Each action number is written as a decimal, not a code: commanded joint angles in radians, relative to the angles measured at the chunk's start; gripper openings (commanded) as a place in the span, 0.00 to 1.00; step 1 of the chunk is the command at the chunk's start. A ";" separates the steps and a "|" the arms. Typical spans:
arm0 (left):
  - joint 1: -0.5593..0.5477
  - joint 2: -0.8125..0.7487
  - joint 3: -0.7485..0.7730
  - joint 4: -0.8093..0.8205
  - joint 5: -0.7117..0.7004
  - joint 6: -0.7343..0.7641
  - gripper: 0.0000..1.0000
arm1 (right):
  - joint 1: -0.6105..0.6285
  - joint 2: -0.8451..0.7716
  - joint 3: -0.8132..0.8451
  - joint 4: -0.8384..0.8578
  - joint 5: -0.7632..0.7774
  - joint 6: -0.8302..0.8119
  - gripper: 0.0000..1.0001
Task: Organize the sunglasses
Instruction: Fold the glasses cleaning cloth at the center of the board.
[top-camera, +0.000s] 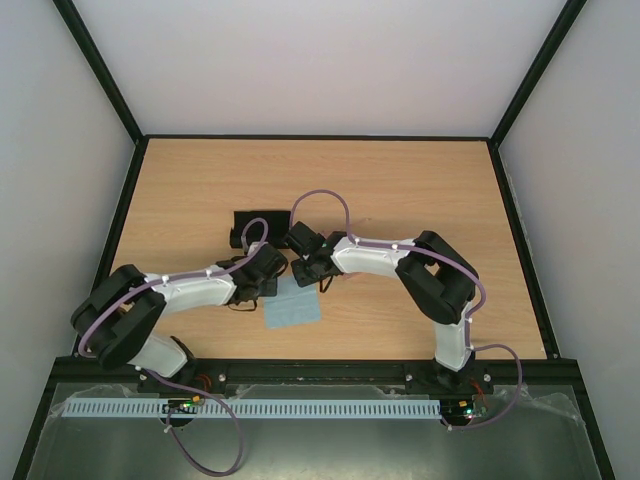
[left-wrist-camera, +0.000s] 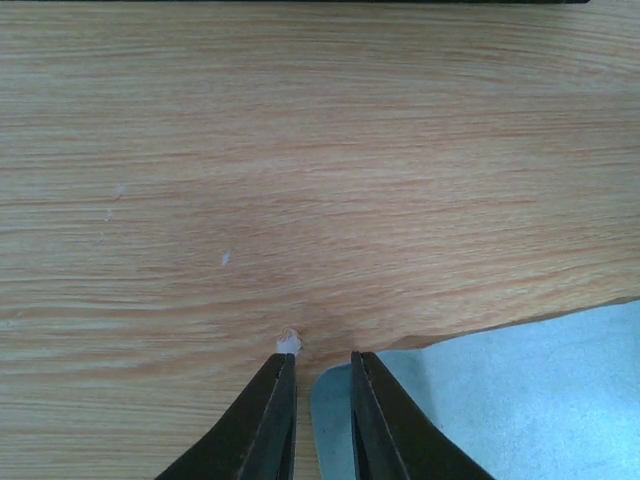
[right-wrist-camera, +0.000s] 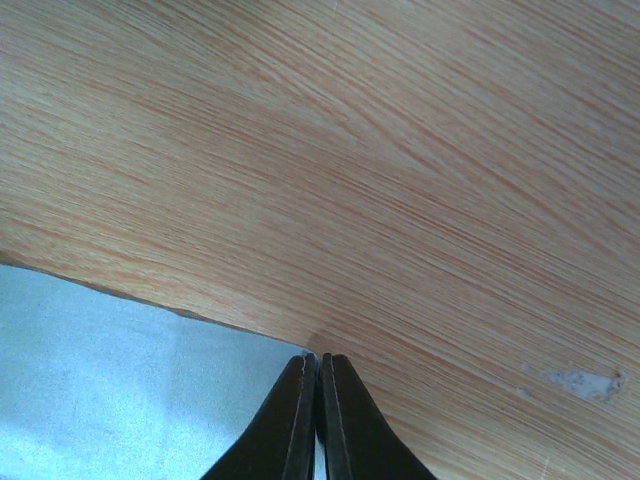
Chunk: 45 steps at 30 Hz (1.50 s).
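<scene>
Both arms work the light blue cloth (top-camera: 292, 308), probably to lay it flat. The left gripper (left-wrist-camera: 322, 360) stands slightly apart at one corner, the right gripper (right-wrist-camera: 320, 360) pressed together at another. The sunglasses cannot be made out.

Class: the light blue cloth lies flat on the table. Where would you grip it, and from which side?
Probably a corner, approached from the bare table outside it. The light blue cloth lies flat and thin, so only its edge offers fingers anything to pinch; the corner at the left gripper looks uncovered.
</scene>
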<state>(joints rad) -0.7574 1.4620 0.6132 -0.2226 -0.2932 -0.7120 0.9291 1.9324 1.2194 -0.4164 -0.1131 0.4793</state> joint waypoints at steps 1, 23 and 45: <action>-0.011 0.034 0.027 -0.027 -0.036 0.008 0.17 | 0.002 -0.002 -0.025 -0.037 -0.007 0.008 0.05; -0.037 -0.016 0.044 -0.044 -0.067 -0.011 0.02 | 0.002 -0.033 -0.029 -0.025 -0.018 0.016 0.04; -0.009 -0.065 0.055 0.047 -0.065 0.005 0.02 | -0.038 -0.104 -0.023 0.008 -0.017 -0.011 0.04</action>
<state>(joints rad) -0.7734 1.4265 0.6575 -0.1997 -0.3408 -0.7143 0.8917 1.8935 1.2072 -0.4145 -0.1322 0.4824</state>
